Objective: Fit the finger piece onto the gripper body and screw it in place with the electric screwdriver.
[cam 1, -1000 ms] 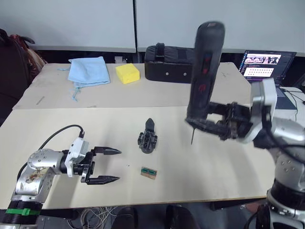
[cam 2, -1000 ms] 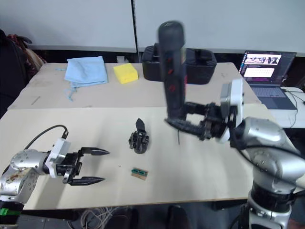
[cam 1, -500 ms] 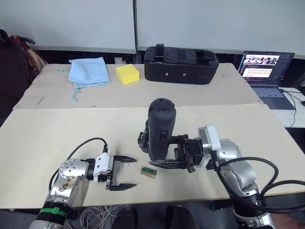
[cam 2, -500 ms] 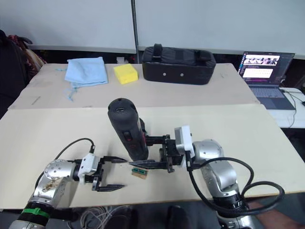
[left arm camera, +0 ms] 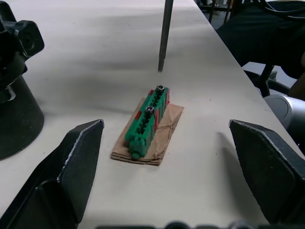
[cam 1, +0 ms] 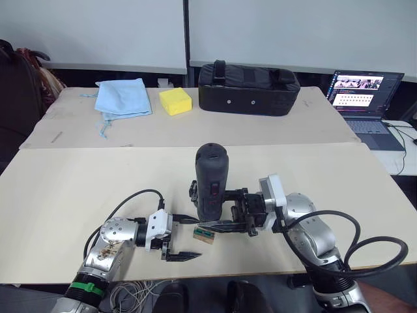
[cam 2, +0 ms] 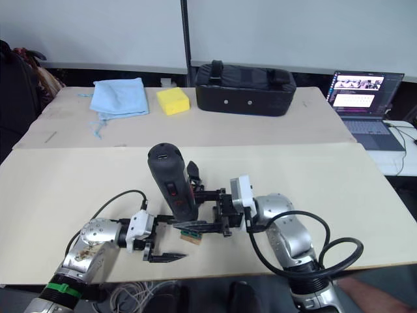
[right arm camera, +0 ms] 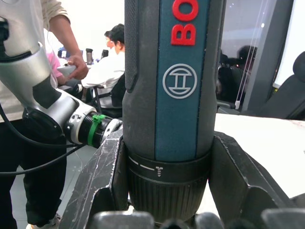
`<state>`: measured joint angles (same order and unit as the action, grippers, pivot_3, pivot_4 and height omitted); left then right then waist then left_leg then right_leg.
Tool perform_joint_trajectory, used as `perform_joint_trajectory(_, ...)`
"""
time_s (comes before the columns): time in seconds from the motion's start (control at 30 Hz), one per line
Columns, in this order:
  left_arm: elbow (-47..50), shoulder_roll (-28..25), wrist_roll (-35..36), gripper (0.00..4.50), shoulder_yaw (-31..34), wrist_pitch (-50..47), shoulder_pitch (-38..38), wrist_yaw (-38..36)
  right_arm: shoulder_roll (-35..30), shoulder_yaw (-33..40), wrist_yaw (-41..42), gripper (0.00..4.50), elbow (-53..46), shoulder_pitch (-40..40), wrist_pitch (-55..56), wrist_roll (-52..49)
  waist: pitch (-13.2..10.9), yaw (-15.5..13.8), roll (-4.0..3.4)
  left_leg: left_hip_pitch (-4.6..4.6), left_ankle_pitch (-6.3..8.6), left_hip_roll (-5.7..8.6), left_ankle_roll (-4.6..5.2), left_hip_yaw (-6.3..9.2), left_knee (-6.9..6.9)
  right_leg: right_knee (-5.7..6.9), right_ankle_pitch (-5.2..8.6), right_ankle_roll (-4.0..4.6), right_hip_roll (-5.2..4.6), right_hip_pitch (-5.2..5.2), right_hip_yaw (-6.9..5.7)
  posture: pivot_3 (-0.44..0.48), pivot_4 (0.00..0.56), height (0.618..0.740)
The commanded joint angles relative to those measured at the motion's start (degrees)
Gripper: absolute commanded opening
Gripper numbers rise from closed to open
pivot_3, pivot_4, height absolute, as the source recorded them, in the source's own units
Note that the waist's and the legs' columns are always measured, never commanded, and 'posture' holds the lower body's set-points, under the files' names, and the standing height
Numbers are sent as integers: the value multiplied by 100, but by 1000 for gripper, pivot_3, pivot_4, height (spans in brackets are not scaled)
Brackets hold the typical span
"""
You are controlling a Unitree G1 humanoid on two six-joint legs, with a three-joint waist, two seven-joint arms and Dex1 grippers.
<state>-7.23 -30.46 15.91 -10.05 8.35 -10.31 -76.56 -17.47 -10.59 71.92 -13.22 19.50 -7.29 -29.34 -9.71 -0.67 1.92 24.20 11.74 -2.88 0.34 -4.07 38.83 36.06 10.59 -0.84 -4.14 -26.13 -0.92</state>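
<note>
From the head views, the action sits close to the near edge of the front worktop [cam 1: 78, 176], which lies bare and open to the left, right and back. On the rear worktop lie a blue cloth [cam 1: 121, 96], a yellow sponge [cam 1: 175, 100] and a black bag [cam 1: 248, 88]; a laptop [cam 1: 363, 91] stands off to the right. The right hand [cam 1: 225, 213] grips the electric screwdriver [cam 1: 211, 180] upright between its fingers, near the tool's lower end. The gripper body [cam 2: 193, 177] stands just behind the screwdriver, mostly hidden by it. The left hand [cam 1: 182, 236] rests low near the front edge with its fingers spread wide and holding nothing; a small green block on a brown card [cam 1: 204, 235] lies just beyond its tips, below the screwdriver.

In the left wrist view, the left hand's fingers [left arm camera: 71, 162] stand far apart, and the green block lies between and ahead of them, touching neither. The screwdriver's metal bit [left arm camera: 165, 33] hangs with its tip just above the worktop behind the block. The gripper body's round base [left arm camera: 14, 119] stands to one side.

In the right wrist view, the right hand's fingers [right arm camera: 228, 176] clamp both sides of the screwdriver's collar; people show in the background.
</note>
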Motion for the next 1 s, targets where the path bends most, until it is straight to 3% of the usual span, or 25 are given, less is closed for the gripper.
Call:
perform_joint_trajectory(0.03,37,25,56,4500,-76,-63,-21,-11,-23,29,-3,1915,-137,112,216,-58,0,-1,0,0,0,0,0,0,0,0,0,0,0,0,0,0,150,740)
perform_joint_trajectory(1.0,-166,32,-70,4500,-202,98,67,-46,-112,-19,-19,1915,-24,55,198,38,1,-2,-2,-1,0,0,0,0,-1,0,1,0,-2,0,0,0,150,740)
